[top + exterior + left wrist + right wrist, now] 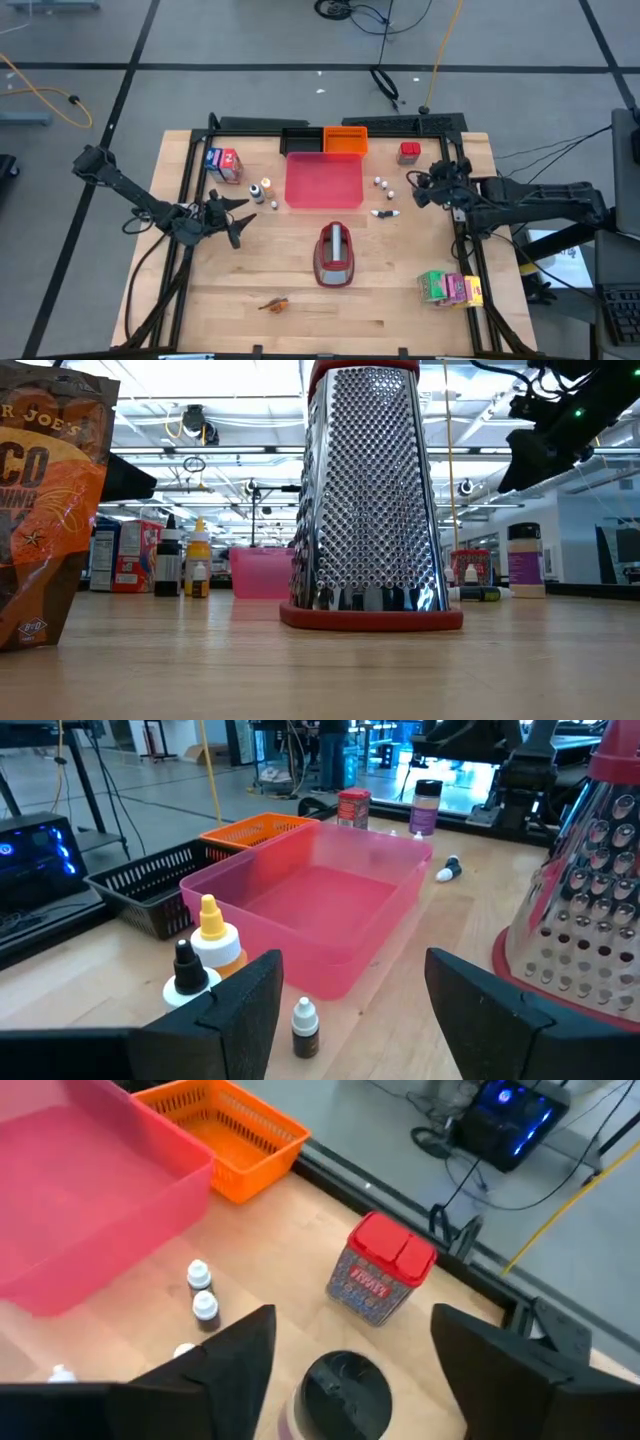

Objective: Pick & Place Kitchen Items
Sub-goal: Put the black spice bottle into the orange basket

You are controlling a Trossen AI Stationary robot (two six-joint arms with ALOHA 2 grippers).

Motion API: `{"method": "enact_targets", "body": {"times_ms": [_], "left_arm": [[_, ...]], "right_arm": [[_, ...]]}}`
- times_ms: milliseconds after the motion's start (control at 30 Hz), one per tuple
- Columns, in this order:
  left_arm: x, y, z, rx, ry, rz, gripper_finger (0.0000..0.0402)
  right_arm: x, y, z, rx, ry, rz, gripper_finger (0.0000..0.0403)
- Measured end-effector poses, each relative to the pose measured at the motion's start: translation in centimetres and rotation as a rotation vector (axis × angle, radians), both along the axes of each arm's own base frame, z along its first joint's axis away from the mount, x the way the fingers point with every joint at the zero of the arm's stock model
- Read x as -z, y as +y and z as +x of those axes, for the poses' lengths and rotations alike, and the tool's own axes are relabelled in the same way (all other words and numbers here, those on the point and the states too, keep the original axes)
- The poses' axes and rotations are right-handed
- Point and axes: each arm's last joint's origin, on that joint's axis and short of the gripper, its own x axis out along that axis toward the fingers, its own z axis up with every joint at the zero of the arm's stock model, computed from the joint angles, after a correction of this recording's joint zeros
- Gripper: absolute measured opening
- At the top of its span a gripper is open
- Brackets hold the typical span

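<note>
The pink tray (pixel 324 181) sits at the back middle of the wooden table (pixel 330 300), and everything else can be placed from it. Right behind the tray stand an orange basket (pixel 345 140) and a black basket (pixel 297 140), close to the table's back edge. On the tray's left, just beside its wall, stand a bottle with a yellow cap (pixel 213 933), a black-capped bottle (pixel 186 978) and a tiny white-capped bottle (pixel 305 1028); farther left near the table's edge is a blue, red and white carton (pixel 222 162). On the tray's right lie several tiny white bottles (pixel 383 185), and beyond them a jar with a red lid (pixel 382 1280) stands near the back right corner. In front of the tray a metal grater (pixel 335 255) with a red base stands upright with bare wood all round it. Far in front, green, pink and yellow cartons (pixel 449 289) sit at the right edge, and an orange-brown pouch stands near the front edge.

The left gripper (pixel 238 215) hovers left of the tray, fingers spread wide and holding nothing. The right gripper (pixel 424 186) hangs right of the tray over a dark-lidded jar (pixel 343 1392), fingers spread wide on either side, not gripping it.

The table stands on a grey floor with cables in a lit workshop.
</note>
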Motion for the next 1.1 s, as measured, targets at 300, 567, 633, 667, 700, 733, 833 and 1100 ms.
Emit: {"method": "enact_targets", "body": {"times_ms": [300,567,633,667,700,733,833,1100], "left_arm": [[0.0,0.0,0.0,-0.004,-0.012,-0.022,0.0246],[0.0,0.0,0.0,-0.005,-0.014,-0.025,0.0246],[0.0,0.0,0.0,-0.005,-0.014,-0.025,0.0246],[0.0,0.0,0.0,-0.005,-0.014,-0.025,0.0246],[0.0,0.0,0.0,-0.005,-0.014,-0.025,0.0246],[0.0,0.0,0.0,-0.004,-0.013,-0.024,0.0246],[0.0,0.0,0.0,-0.004,-0.012,-0.023,0.0246],[0.0,0.0,0.0,-0.004,-0.01,-0.02,0.0246]], "right_arm": [[3.3,-0.6,0.0,0.03,0.041,0.039,0.0307],[5.4,-1.2,0.3,0.042,0.003,0.057,0.0309],[6.2,-1.4,0.3,0.031,-0.012,0.064,0.0309],[6.6,-1.4,0.4,0.021,-0.024,0.069,0.0309],[7.0,-1.5,0.4,0.01,-0.028,0.068,0.0309],[7.5,-1.6,0.4,-0.002,-0.027,0.067,0.0309],[8.0,-1.9,0.5,0.007,-0.052,0.049,0.0309],[8.3,-2.4,0.3,0.042,-0.06,0.043,0.0285]]}}
